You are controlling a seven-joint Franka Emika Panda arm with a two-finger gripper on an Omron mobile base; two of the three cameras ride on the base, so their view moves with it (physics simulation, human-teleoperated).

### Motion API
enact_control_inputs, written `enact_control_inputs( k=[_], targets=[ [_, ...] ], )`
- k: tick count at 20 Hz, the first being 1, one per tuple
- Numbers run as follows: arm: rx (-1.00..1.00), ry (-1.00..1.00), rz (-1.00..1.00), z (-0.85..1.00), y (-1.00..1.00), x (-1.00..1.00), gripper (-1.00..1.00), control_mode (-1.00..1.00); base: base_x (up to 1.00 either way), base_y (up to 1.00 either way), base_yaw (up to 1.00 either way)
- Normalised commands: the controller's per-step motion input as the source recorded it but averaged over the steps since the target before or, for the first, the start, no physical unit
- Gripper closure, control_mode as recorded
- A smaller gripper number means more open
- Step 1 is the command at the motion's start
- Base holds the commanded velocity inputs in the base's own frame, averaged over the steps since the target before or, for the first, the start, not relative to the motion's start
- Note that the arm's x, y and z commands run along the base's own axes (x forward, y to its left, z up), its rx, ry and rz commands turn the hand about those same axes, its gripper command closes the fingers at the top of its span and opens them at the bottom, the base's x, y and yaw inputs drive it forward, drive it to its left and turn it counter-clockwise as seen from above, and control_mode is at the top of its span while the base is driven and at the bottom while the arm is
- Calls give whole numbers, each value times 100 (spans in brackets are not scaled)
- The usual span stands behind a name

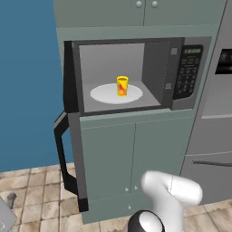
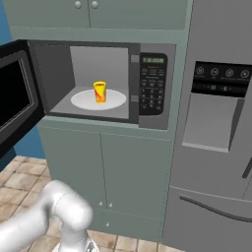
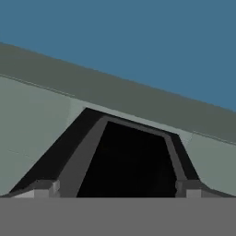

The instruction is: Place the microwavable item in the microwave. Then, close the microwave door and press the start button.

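Observation:
The small yellow cup [image 1: 122, 85] [image 2: 100, 91] with a red-orange mark stands upright on the white turntable [image 1: 102, 94] [image 2: 81, 100] inside the black microwave [image 1: 181, 50] [image 2: 152, 118]. The microwave door [image 1: 74, 136] [image 2: 15, 93] hangs wide open to the left, its bar handle [image 1: 59, 145] facing outward. The keypad panel [image 1: 186, 72] [image 2: 151, 83] is at the right of the cavity. In the hand view my gripper [image 3: 116, 189] is open with nothing between its fingertips [image 3: 44, 186], and it looks along the door's dark glass [image 3: 129, 161]. My arm's white elbow [image 1: 172, 190] [image 2: 64, 209] sits low, in front of the cabinet.
Grey-green cabinet doors [image 1: 131, 158] [image 2: 103, 167] sit under the microwave. A steel fridge [image 1: 213, 113] [image 2: 216, 128] with a dispenser stands right of it. The blue wall [image 1: 27, 81] is left, behind the open door. Tiled floor [image 1: 41, 190] lies below.

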Motion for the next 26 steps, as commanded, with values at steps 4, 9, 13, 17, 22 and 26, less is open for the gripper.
enact_control_inputs(
  k=[4,9,13,17,22,26],
  targets=[
    [-11,23,3,-55,58,100,-100,-100,0,0,0],
    [-5,14,2,-56,6,98,-100,-100,0,0,0],
    [0,4,0,-24,-29,55,-100,-100,0,0,0],
    [0,2,0,-2,-91,11,-100,-100,0,0,0],
    [2,5,0,-5,-100,29,-100,-100,0,0,0],
    [8,3,0,0,-100,32,-100,-100,0,0,0]
  ],
)
